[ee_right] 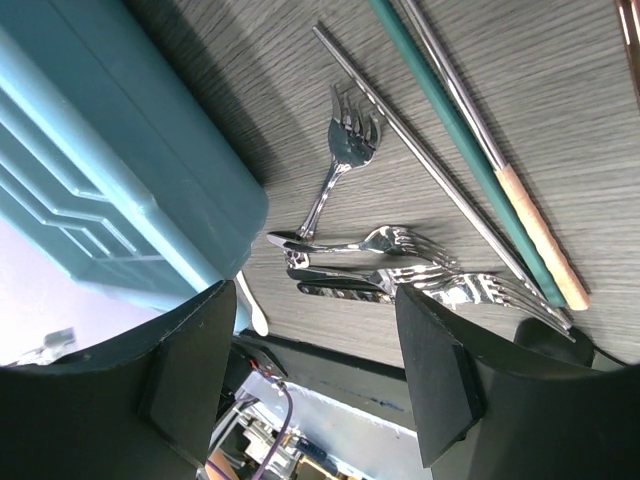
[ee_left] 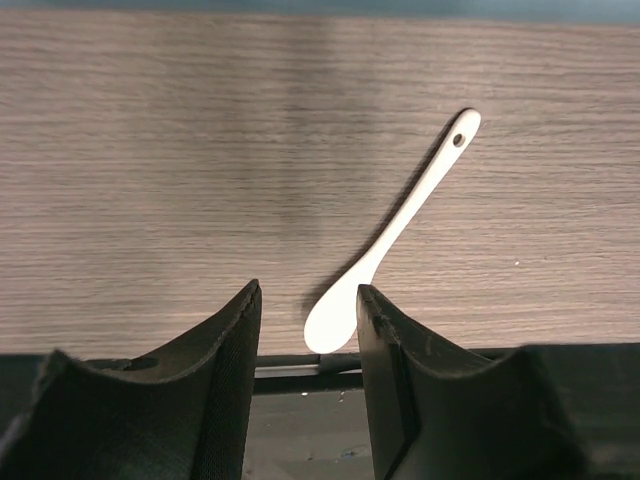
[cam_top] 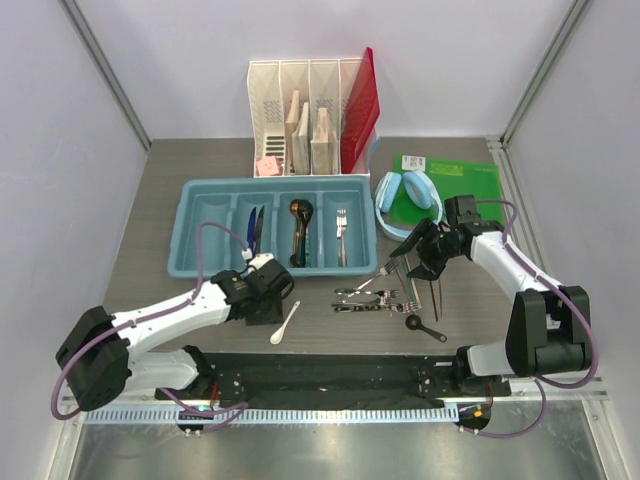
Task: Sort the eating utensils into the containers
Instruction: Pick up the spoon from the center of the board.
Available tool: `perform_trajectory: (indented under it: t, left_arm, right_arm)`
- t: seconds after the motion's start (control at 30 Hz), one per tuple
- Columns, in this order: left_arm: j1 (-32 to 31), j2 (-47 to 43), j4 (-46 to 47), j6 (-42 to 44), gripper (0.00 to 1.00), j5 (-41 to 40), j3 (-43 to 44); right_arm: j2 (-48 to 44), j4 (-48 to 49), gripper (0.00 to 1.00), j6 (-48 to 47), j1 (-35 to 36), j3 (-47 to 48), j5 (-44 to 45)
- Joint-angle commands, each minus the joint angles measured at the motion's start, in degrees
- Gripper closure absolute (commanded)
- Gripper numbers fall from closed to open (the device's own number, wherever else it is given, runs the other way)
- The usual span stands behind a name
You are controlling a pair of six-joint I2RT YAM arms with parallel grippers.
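Hovering low at the lower left of the top view, the left hand [ee_left: 308,295] has its two dark fingers [ee_left: 225,350] apart and grips nothing. A white spoon [ee_left: 395,225] lies flat on the desk [cam_top: 160,200] just ahead of it; in the left wrist view its bowl shows in the gap between the fingertips and its handle slants toward the upper right of the frame. The right hand [ee_right: 315,292] sits at the centre right of the top view, its fingers spread wide and holding nothing. Below it in the right wrist view lies a heap of forks [ee_right: 400,265], some overlapping, with one more fork above them pointing toward the top of the frame. To the right of the heap several chopsticks [ee_right: 440,115], silver and teal, run diagonally across the desk. A small black spoon [cam_top: 425,328] lies toward the bottom of the top view, near the heap. The light blue tray [cam_top: 188,235] lies in the middle of that view, well to the left of the right hand, with four long compartments side by side: counting from the left, the second holds blue-handled knives [cam_top: 255,228], the third holds gold and dark spoons [cam_top: 300,225], and the fourth a silver fork [cam_top: 341,228]. Light blue headphones [cam_top: 408,192] rest partly on a green board [cam_top: 460,180] at the upper right, and a white file organizer [cam_top: 300,115] stands behind the tray.
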Motion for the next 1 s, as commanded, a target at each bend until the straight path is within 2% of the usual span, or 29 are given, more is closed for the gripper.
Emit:
perform_trajectory:
  t: [0.0, 0.27, 0.67, 0.7, 0.77, 0.8, 0.83, 0.87, 0.93, 0.97]
  left_arm:
    - [-1.79, 1.51, 5.78, -3.02, 0.56, 2.07, -0.96]
    - [-6.18, 6.87, 8.24, -4.16, 0.56, 1.37, -0.35]
    - [-6.71, 12.41, 10.61, -5.74, 0.58, 0.22, -2.37]
    - [-6.71, 12.94, 10.7, -5.83, 0.6, 0.4, -2.46]
    - [-6.89, 13.82, 10.7, -5.92, 0.69, 1.1, -2.19]
    - [-7.06, 14.69, 10.7, -6.01, 0.75, 1.54, -2.11]
    - [-7.5, 14.87, 10.7, -6.1, 0.87, 1.72, -2.02]
    - [-7.68, 15.14, 10.7, -6.1, 0.93, 1.98, -1.76]
    - [-8.29, 15.31, 10.35, -6.27, 1.0, 2.42, -1.49]
    - [-8.47, 15.14, 10.09, -6.36, 1.0, 2.42, -1.14]
  right_arm:
    - [-2.71, -1.54, 0.3, -0.16, 0.3, 0.91, 0.73]
    - [-3.33, -1.63, 0.3, -0.33, 0.3, 0.3, 1.0]
    - [-4.91, -2.86, 0.3, -1.12, 0.3, -0.76, 0.82]
    - [-4.91, -2.86, 0.3, -1.21, 0.3, -0.85, 0.82]
    - [-5.17, -3.12, 0.3, -1.39, 0.3, -0.85, 0.82]
    - [-5.09, -3.12, 0.3, -1.39, 0.3, -0.94, 0.82]
    - [-5.08, -3.21, 0.3, -1.48, 0.3, -0.94, 0.73]
    - [-5.0, -3.21, 0.3, -1.48, 0.3, -0.94, 0.56]
    - [-5.0, -3.21, 0.3, -1.56, 0.21, -1.02, 0.56]
    - [-5.0, -3.21, 0.3, -1.56, 0.21, -0.94, 0.56]
